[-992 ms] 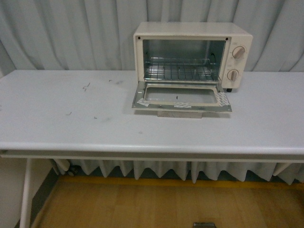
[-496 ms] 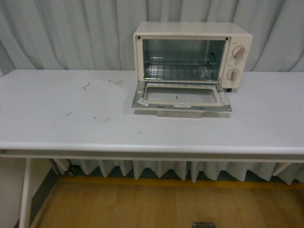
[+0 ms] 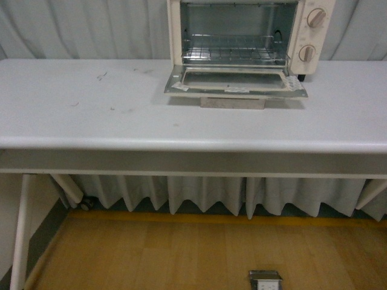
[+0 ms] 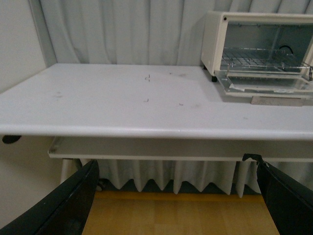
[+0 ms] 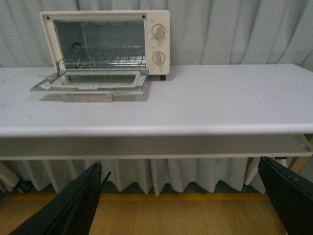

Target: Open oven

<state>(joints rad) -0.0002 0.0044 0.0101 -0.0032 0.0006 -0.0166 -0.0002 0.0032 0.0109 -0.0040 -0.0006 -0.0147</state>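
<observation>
The cream-white oven stands at the back of the white table, right of centre. Its glass door hangs fully down and flat, the beige bar handle under its front edge. Inside, the wire rack shows. Two round knobs sit on the right panel. The oven and the oven also appear in the wrist views. My left gripper and right gripper are both open, below the table's front edge, far from the oven. Neither arm shows in the front view.
Grey curtains hang behind the table. A white pleated skirt hangs under it above a wooden floor. A table leg stands at the left. A small metal object lies on the floor.
The front view has dropped and drawn closer: the oven now sits at the top edge, cut off, and more floor shows. The oven door stays down.
</observation>
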